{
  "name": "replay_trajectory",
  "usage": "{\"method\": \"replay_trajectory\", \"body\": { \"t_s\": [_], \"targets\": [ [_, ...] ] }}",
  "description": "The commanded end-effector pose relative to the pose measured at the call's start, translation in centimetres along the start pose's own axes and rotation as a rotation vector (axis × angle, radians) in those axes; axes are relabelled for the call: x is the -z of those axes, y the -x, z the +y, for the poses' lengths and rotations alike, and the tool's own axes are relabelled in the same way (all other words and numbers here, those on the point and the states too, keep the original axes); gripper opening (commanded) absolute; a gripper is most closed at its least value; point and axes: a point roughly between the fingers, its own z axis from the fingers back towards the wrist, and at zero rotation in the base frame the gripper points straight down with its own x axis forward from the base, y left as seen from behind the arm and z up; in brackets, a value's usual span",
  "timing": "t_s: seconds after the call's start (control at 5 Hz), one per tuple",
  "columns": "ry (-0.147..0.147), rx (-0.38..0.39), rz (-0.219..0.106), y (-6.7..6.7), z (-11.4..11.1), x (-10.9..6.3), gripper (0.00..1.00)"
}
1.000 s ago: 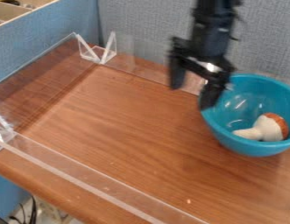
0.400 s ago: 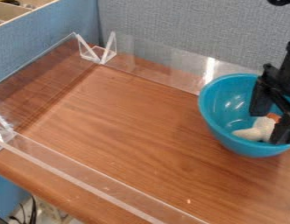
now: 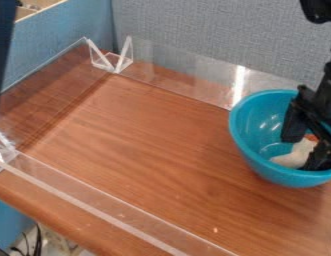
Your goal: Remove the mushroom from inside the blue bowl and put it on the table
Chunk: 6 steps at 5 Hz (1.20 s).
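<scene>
Mushroom (image 3: 300, 154): I see it lying inside the bowl, toward the right side; only its pale stem shows clearly, and the cap is mostly hidden behind the arm's tooling.
Blue bowl (image 3: 260, 160): it sits at the right end of the surface, its right rim cut off by the picture's edge and partly covered by the arm.
Gripper (image 3: 309, 134): it reaches down into the bowl, right over the mushroom; its fingers (image 3: 293, 123) stand spread apart, gripping nothing that I can make out. I cannot tell whether they touch the mushroom.
Arm: only its dark lower part is in view; the rest runs off the top right corner.
Surface (image 3: 141, 140): reddish wood grain, bordered by low clear walls (image 3: 108, 55) that are hard to trace against the blue backdrop.
</scene>
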Motion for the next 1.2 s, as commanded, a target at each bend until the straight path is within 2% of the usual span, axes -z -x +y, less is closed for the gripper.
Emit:
{"method": "replay_trajectory", "body": {
  "t_s": [0.0, 1.0],
  "targets": [
    [-0.034, -0.012, -0.059, -0.6, 0.8, -1.8, 1.0],
    [-0.046, -0.057, -0.03, -0.8, 2.6, 0.0, 1.0]
  ]
}}
